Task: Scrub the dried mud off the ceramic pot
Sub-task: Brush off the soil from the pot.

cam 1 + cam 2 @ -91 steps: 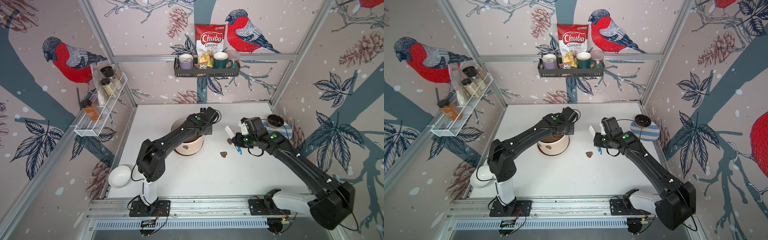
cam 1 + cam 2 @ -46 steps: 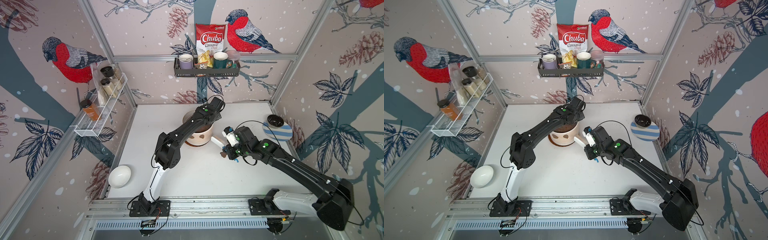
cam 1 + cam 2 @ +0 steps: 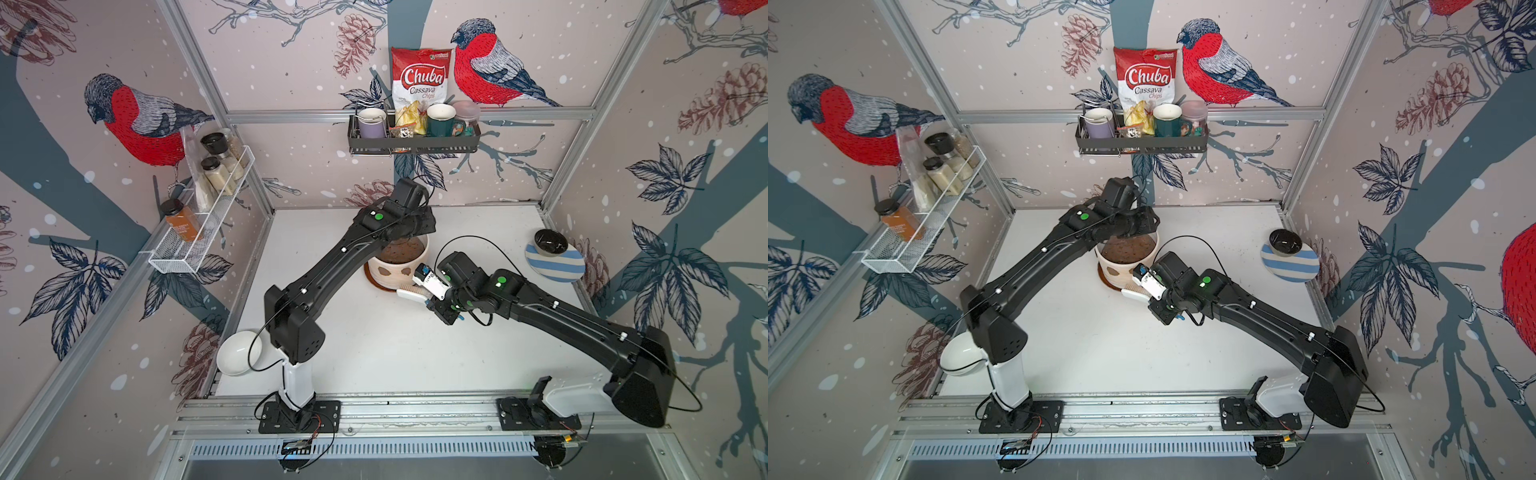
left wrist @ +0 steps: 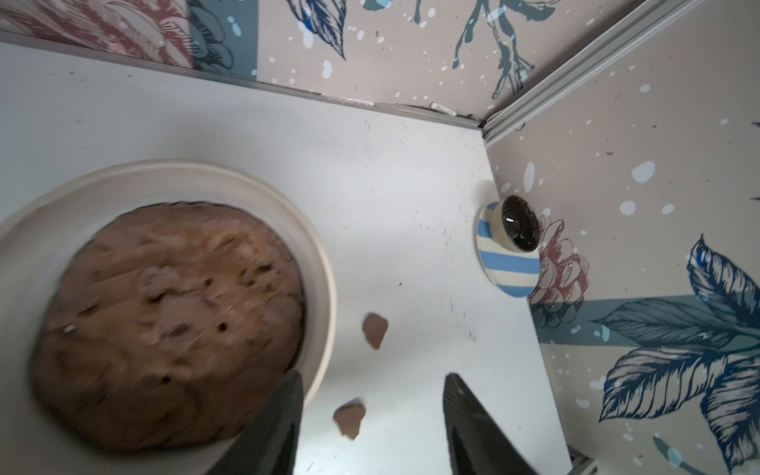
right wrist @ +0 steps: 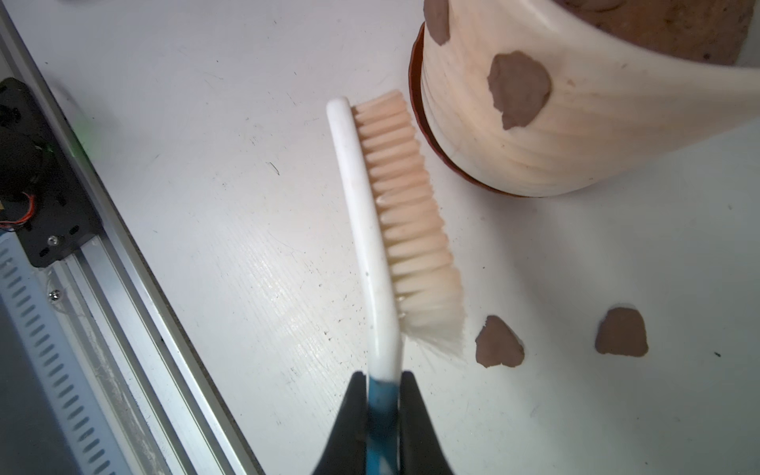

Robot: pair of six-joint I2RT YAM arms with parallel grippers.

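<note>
The cream ribbed ceramic pot (image 3: pixel 395 272) (image 3: pixel 1121 274) stands on a brown saucer mid-table, brown soil filling its mouth. Patches of dried mud (image 5: pixel 518 90) stick to its side, and two loose lumps (image 5: pixel 498 342) (image 4: pixel 375 329) lie on the table beside it. My left gripper (image 4: pixel 372 376) (image 3: pixel 415 224) hovers open over the pot's rim (image 4: pixel 320 288), holding nothing. My right gripper (image 5: pixel 383 376) (image 3: pixel 432 297) is shut on the blue-and-white handle of a brush (image 5: pixel 370 214) (image 3: pixel 411 294). The brush's bristles face the pot's base, their tip close to the saucer.
A black bowl (image 3: pixel 550 242) sits on a blue-striped plate (image 3: pixel 557 264) at the right wall. A white bowl (image 3: pixel 239 353) lies front left. Racks with jars and cups hang on the left and back walls. The front rail (image 5: pixel 123 288) runs well clear of the brush.
The pot has shifted back and to the right with my left gripper, which then opened and let go of it. My right gripper carried the brush left to the pot's base.
</note>
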